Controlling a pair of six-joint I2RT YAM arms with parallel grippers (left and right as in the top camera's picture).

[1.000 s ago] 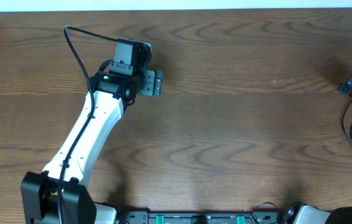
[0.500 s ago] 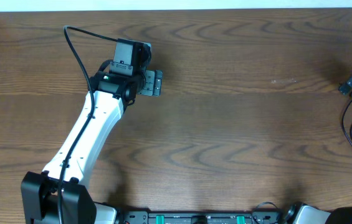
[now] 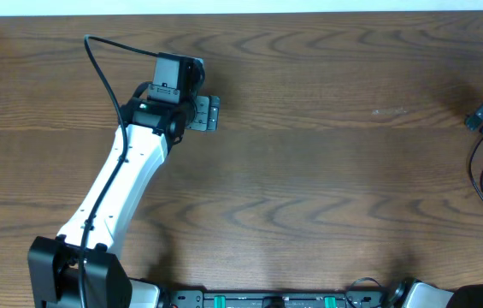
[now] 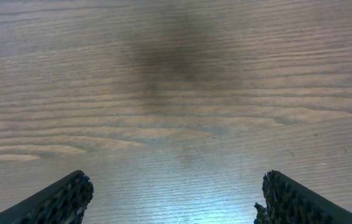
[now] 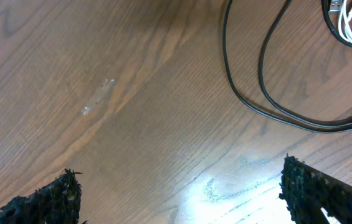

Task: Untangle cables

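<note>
Hanging out next to the rig right now. The left arm (image 3: 117,184) is reaching across the desk (image 3: 326,188) on the left side. The left tool (image 3: 207,113) is hovering over plain wood with its fingers spread wide apart, gripping nothing. Its wrist view is showing only wood grain and a dark shadow patch.

The cables are lying way over on the right side, well apart from the left tool. The right tool (image 5: 179,186) is hovering there, also spread wide and gripping nothing. Ahead of its fingers the thin black cord (image 5: 224,50) is running over the desk in two long curves side by side, with a small plug showing at the right edge. The white cord (image 5: 350,38) is peeking in at the top right corner as a few bunched loops, with a black strand curving around them. Most of that bundle is getting cut off by the frame, so I can't tell how knotted it is. Neither tool is touching either cord.
</note>
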